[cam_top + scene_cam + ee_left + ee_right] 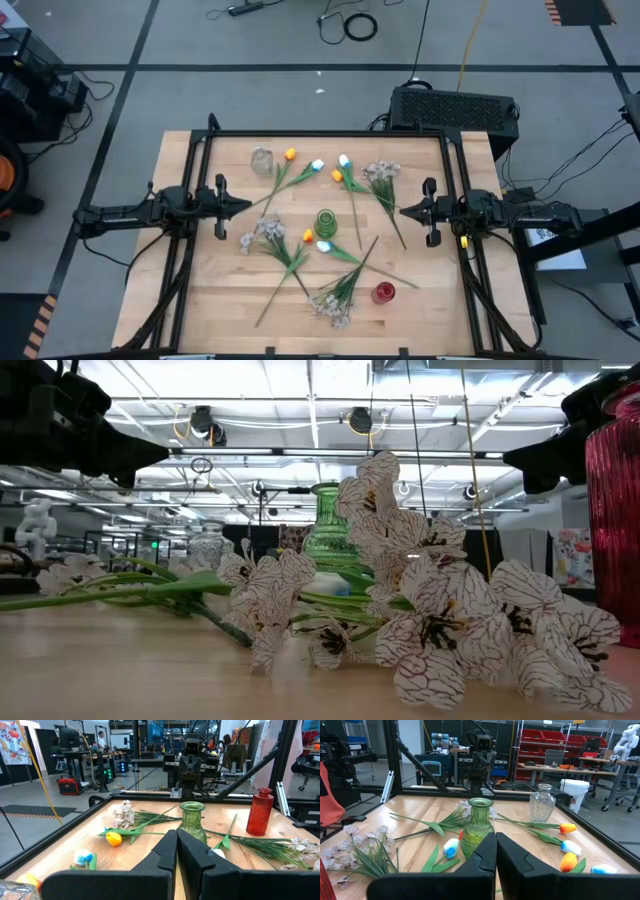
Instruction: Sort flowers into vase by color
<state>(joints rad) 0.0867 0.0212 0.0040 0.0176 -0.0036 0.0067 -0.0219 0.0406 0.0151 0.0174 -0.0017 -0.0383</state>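
I see nothing sorted yet: every one of the flowers (300, 240) lies on the bench (200, 290), and the green vase (326, 222) stands empty. My left gripper (243, 205) and right gripper (404, 210) are closed on nothing.

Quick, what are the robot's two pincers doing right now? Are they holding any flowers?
Left pincer: closed, holding nothing, at the table's left side.
Right pincer: closed, holding nothing, at the table's right side.

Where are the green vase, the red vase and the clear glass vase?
green vase (326, 222), high view, on its rim seen from above.
red vase (260, 813), left wrist view, on its ribbed body.
clear glass vase (542, 806), right wrist view, on its belly.
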